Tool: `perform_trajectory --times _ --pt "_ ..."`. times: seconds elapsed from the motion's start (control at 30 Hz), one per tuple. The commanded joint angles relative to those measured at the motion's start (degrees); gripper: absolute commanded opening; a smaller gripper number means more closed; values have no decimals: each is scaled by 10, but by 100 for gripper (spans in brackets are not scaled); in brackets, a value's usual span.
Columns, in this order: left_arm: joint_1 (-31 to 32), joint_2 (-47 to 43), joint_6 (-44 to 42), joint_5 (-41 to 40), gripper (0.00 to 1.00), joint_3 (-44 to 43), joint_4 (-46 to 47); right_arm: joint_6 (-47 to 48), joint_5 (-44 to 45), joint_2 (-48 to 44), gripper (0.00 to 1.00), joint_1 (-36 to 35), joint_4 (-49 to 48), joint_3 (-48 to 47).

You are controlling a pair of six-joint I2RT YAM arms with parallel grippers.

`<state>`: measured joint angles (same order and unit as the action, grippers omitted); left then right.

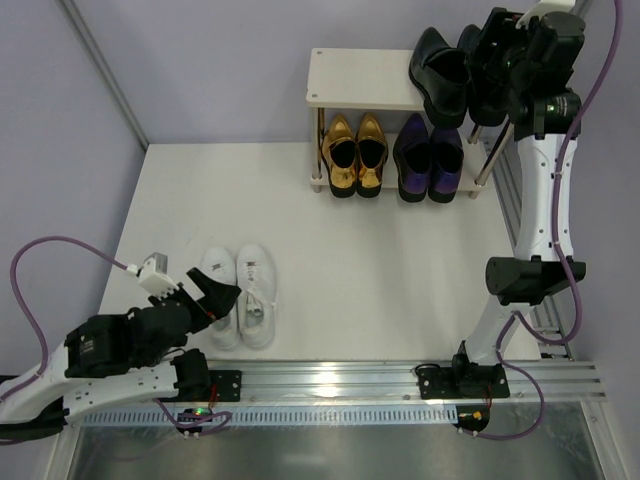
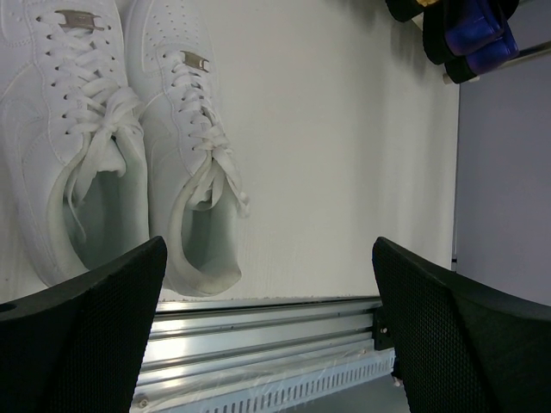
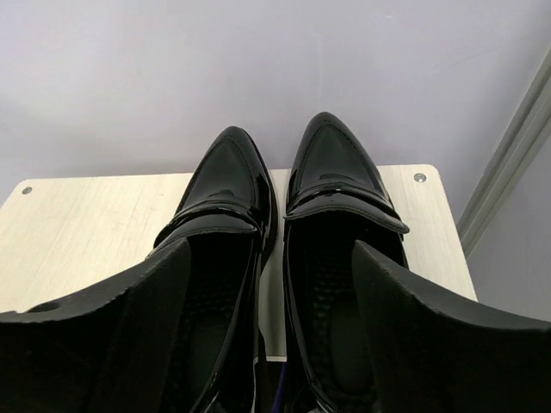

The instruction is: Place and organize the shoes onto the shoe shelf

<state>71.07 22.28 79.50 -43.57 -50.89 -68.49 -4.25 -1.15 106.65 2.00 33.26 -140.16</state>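
Right gripper (image 3: pixel 271 249) spread over glossy black loafers (image 3: pixel 331 172) at shoe shelf (image 3: pixel 86 224) top board's right end; left gripper (image 2: pixel 269 245) spread near white sneakers (image 2: pixel 185 129).

White sneakers (image 2: pixel 120 138) lie side by side on pale table (image 2: pixel 344 129).

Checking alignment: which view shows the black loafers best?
Right wrist: the black loafers fill the frame, side by side on the shelf. The top view shows them small, partly covered; the left wrist misses them.

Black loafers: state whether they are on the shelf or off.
On. Both loafers stand upright, side by side, on the shelf's top board, toes toward the wall.
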Motion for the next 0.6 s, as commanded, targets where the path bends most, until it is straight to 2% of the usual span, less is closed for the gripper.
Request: perform_trajectory --times 0.0,0.03,0.1,0.17,0.2,0.23,0.27,0.33,0.4,0.47,0.5,0.57 --pt "-2 20 -3 -29 100 -27 1 -26 31 -69 78 2 -31 -33" --pt "-1 27 -4 -31 100 -35 -2 -31 33 -79 83 2 -31 -31" --pt "-1 63 -3 -39 100 -63 -34 -46 40 -122 85 2 -28 -21" --pt "-1 112 6 -43 100 -82 -92 -67 40 -196 89 -2 -37 40" --pt "-2 132 40 -42 100 -98 -119 -69 40 -236 90 -6 -55 85" --pt "-2 148 54 -37 100 -101 -148 -71 46 -273 91 -9 -102 188" --pt "-2 179 62 -30 100 -103 -182 -74 51 -345 93 -20 -121 235" --pt "-2 203 83 7 100 -90 -209 -75 62 -396 94 -40 -131 329" --pt "-2 232 90 38 100 -71 -217 -78 61 -450 100 -72 -109 364" --pt "-2 242 92 75 100 -31 -200 -80 61 -483 100 -102 -81 416" --pt "-2 243 93 82 100 -15 -173 -77 66 -513 100 -151 -75 436" --pt "-2 235 100 91 100 17 -148 -79 94 -538 100 -201 -54 492"
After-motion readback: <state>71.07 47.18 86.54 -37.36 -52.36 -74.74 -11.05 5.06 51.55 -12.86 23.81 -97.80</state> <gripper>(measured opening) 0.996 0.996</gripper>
